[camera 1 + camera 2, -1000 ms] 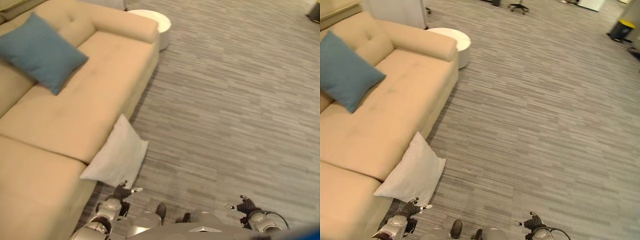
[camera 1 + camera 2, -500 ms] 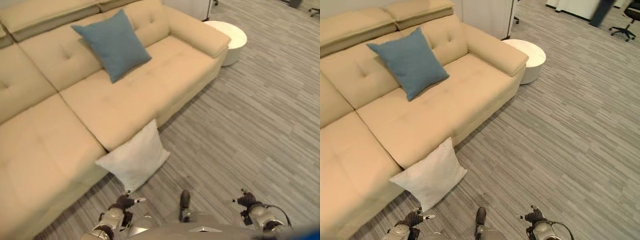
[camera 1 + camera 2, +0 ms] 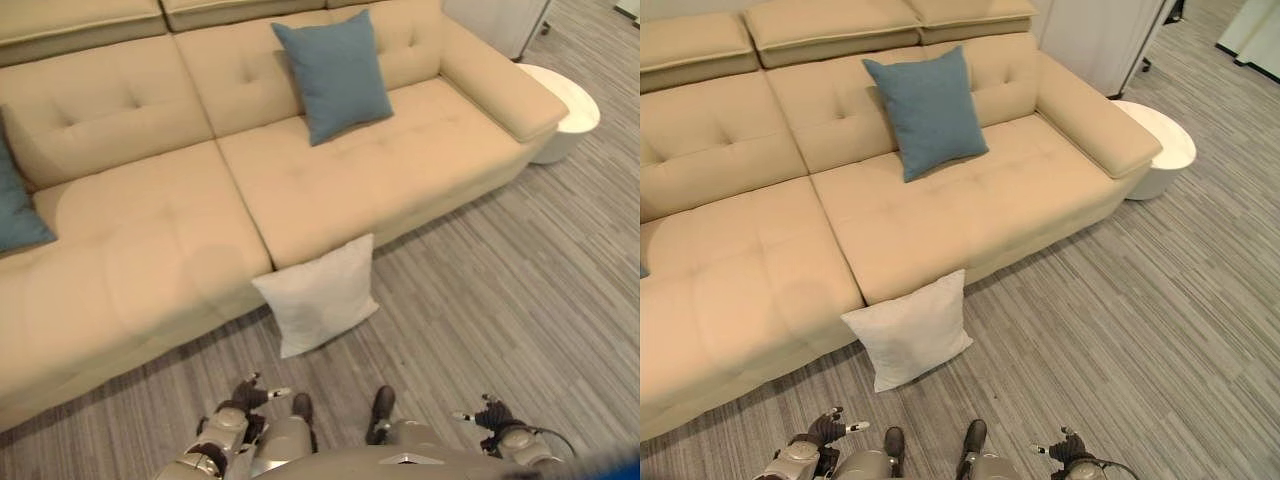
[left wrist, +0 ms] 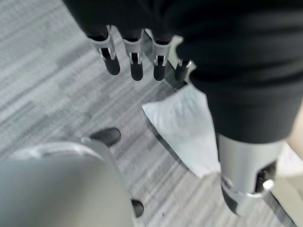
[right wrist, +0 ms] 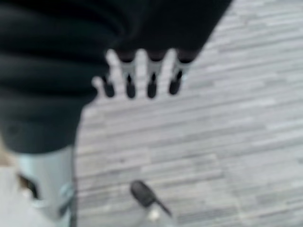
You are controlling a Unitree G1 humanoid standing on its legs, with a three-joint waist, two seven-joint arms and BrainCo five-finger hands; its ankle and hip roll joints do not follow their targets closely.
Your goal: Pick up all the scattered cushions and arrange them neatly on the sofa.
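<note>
White cushion [image 3: 320, 293] leans on the floor against the sofa [image 3: 150, 250] front, so step closer, then bring your empty, straight-fingered left hand [image 3: 243, 397] and right hand [image 3: 492, 414] to its side edges.

A white cushion [image 3: 318, 295] is leaning on the floor [image 3: 520, 290] against the beige sofa [image 3: 160, 240]. A blue cushion [image 3: 337, 73] is resting on its backrest. My left hand [image 3: 245, 395] and right hand [image 3: 488, 415] are hanging low, fingers relaxed.
</note>
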